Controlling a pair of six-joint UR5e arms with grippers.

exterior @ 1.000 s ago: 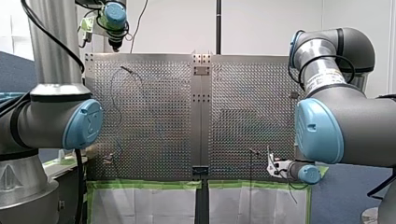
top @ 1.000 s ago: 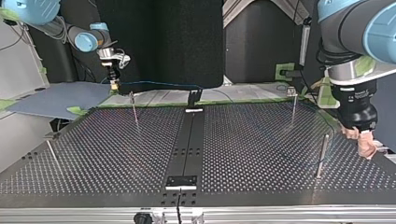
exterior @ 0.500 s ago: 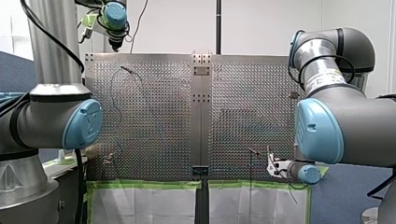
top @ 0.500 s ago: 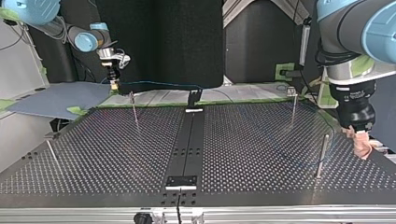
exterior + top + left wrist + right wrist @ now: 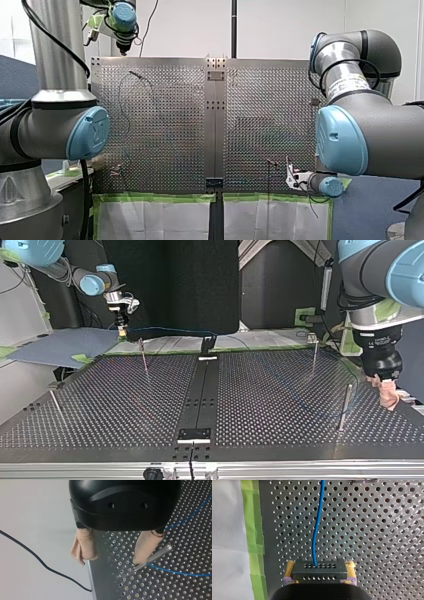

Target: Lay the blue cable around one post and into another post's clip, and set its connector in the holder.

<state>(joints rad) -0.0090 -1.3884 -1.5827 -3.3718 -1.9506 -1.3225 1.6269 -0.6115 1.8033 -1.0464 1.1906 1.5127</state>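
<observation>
My right hand (image 5: 319, 566), yellow-padded, pinches the connector (image 5: 319, 573), a flat black block with rows of tiny holes; the thin blue cable (image 5: 318, 525) leaves its front face and runs lengthwise straight ahead over the perforated metal surface (image 5: 374, 530), bending mildly once. Farther off, my left hand (image 5: 111, 558), fingers (image 5: 83, 545) wrapped in beige cloth, is spread beside a slim steel post (image 5: 163, 550), the cable passing its foot.

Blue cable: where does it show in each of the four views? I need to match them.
Front view: blue cable, a thin dark loop on the perforated table, left half.
Top view: cable strung from my right gripper along the far edge.
Left wrist view: cable beside the post by my left gripper.
Right wrist view: cable running ahead from the connector.
Shared landmark: the perforated table.
</observation>
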